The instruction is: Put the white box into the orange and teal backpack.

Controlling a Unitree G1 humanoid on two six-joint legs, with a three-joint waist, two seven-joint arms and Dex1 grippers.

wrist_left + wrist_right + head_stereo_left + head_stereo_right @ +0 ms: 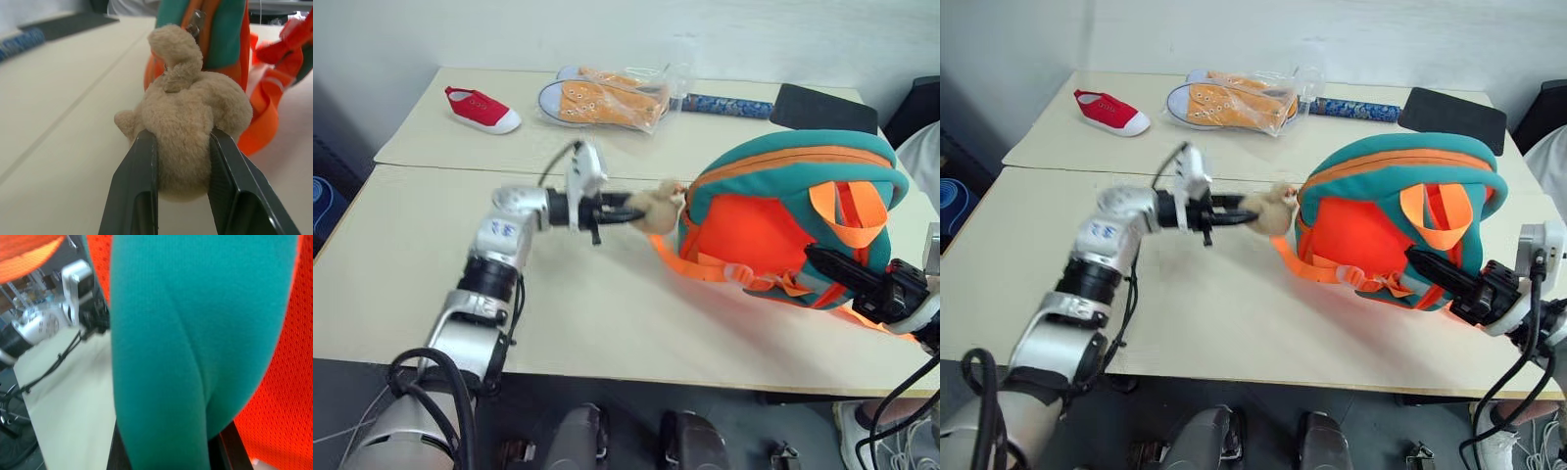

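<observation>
The orange and teal backpack (pixel 764 225) stands on the cream table (pixel 587 313) at the right, its orange straps trailing toward me. A tan plush toy (pixel 658 208) hangs off its left side. My left gripper (pixel 636 213) reaches in level from the left and is shut on that plush toy (pixel 190 117), one black finger on each side. My right gripper (pixel 815 258) comes from the right front and is shut on a teal trim band (pixel 161 357) of the backpack. The white box is out of view.
At the back of the table lie a red shoe (pixel 481 108), a clear bag of orange shoes (pixel 607 98), a blue patterned stick (pixel 724 105) and a flat black pad (pixel 822 108). A seam (pixel 440 168) crosses the table. The table's front edge runs near me.
</observation>
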